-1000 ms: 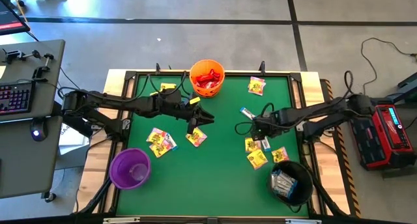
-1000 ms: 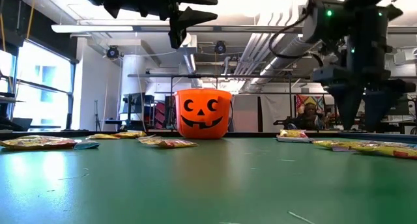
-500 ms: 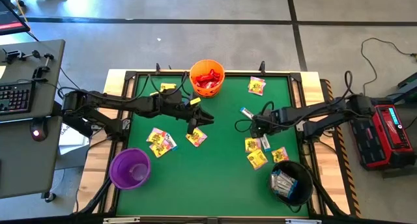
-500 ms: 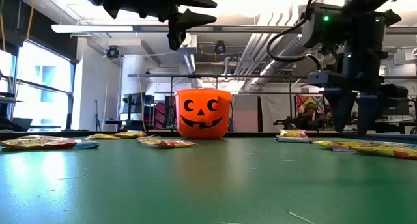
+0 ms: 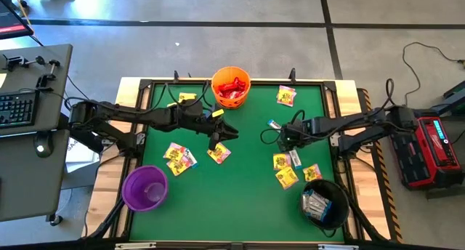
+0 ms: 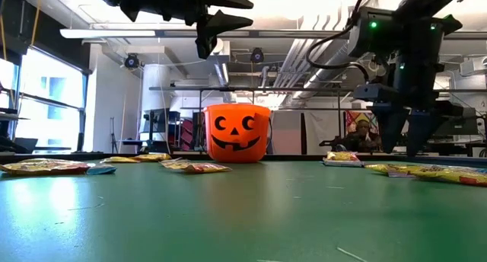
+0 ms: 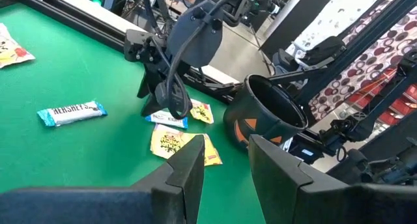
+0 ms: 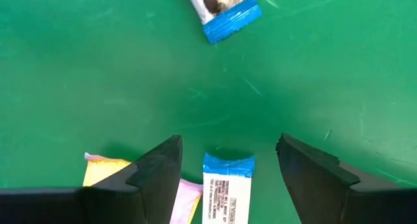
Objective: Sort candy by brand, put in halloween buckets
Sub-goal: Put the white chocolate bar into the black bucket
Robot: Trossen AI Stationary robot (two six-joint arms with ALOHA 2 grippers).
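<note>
My right gripper (image 5: 285, 139) (image 8: 228, 168) points down, open, just above the green table. A white-blue candy packet (image 8: 227, 188) (image 5: 296, 160) lies flat below it, beside a yellow one (image 5: 282, 161). A second white-blue packet (image 8: 225, 9) (image 5: 275, 124) lies farther on. My left gripper (image 5: 227, 132) (image 7: 225, 165) hangs high over mid-table, open with nothing in it. The orange bucket (image 5: 231, 86) (image 6: 238, 132) stands at the far edge with red candy inside. The purple bucket (image 5: 145, 188) stands near left. The black bucket (image 5: 325, 203) stands near right and holds white-blue packets.
More yellow packets lie near the black bucket (image 5: 287, 177), at the far right (image 5: 285, 96), at the far left (image 5: 187, 97) and in a cluster left of centre (image 5: 178, 157). Free green mat stretches along the near middle. A raised frame rims the table (image 5: 218, 81).
My right gripper has turned a little at the wrist and its fingers have swung slightly toward the table's left, staying open and low over the packets. The candy has not moved.
</note>
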